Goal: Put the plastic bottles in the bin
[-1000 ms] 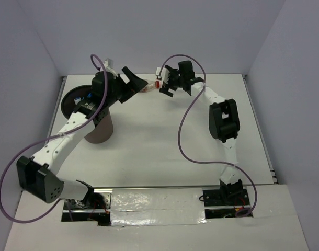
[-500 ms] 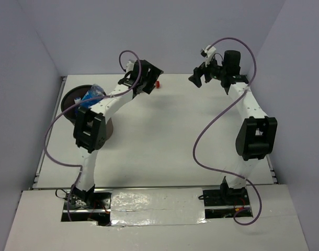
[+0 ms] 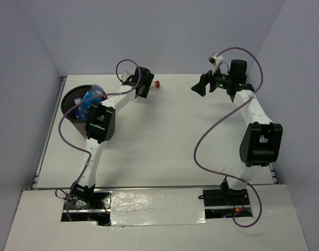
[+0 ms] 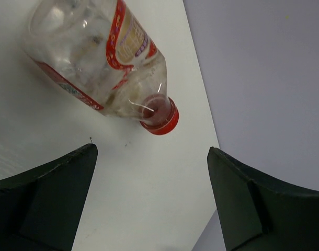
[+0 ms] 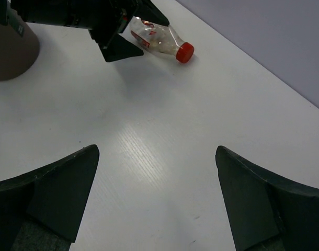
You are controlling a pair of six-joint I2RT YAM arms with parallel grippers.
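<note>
Hovering wide-open left tool (image 4: 151,150) over clear red-capped plastic bottle (image 4: 99,57) lying sideways on white table (image 5: 201,104), likely lining up a grasp; holding right tool (image 5: 157,151) wide, well apart.

Lying on its side near the far edge of the tabletop (image 3: 159,136): one clear plastic bottle (image 4: 97,57), red-capped, red-trimmed label, cap toward the right. Standing upright at the far left corner: round dark brown bin (image 3: 64,107), black-rimmed, holding blue-labelled bottles (image 3: 90,97), number hard to tell.
</note>
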